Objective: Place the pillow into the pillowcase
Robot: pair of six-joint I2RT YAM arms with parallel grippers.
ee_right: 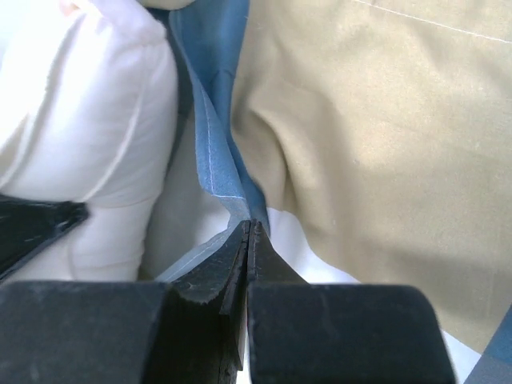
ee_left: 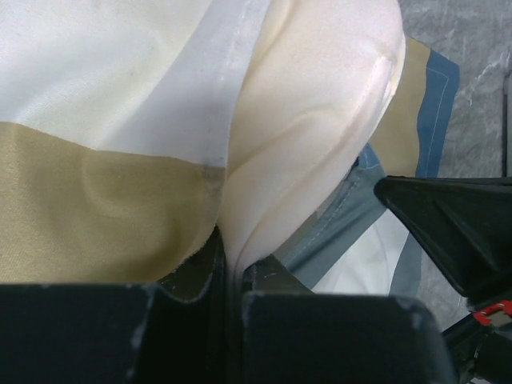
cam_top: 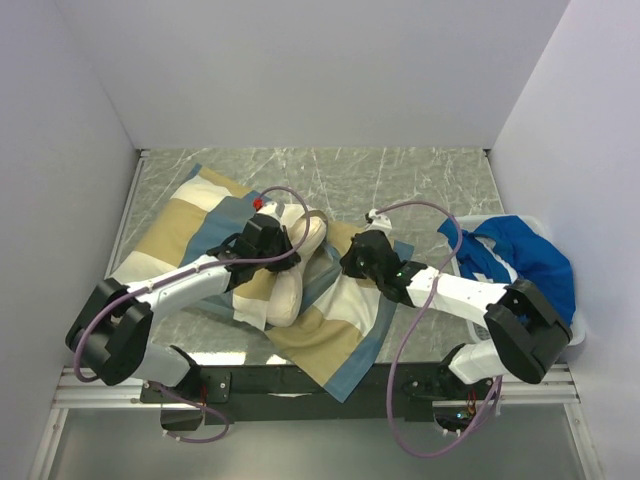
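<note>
— Where's the pillow [cam_top: 290, 290]?
— Bunched on the middle of the pillowcase [cam_top: 330, 340]; my left hand [ee_left: 232, 276] pinches its cream fold.
— And your right hand [ee_right: 250, 240]?
— Clamped tight on the pillowcase's blue edge, just beside the pillow. The pillowcase lies on the table [cam_top: 420, 185].

cream pillow [cam_top: 287, 290], tan-blue-white blocked pillowcase [cam_top: 180, 225]

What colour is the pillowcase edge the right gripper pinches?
Slate-blue edge, clearest in right wrist view.

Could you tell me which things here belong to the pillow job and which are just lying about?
Job: pillow; pillowcase; left end effector, shut on pillow; right end effector, shut on pillowcase.
Lying about: blue cloth at the right.
</note>
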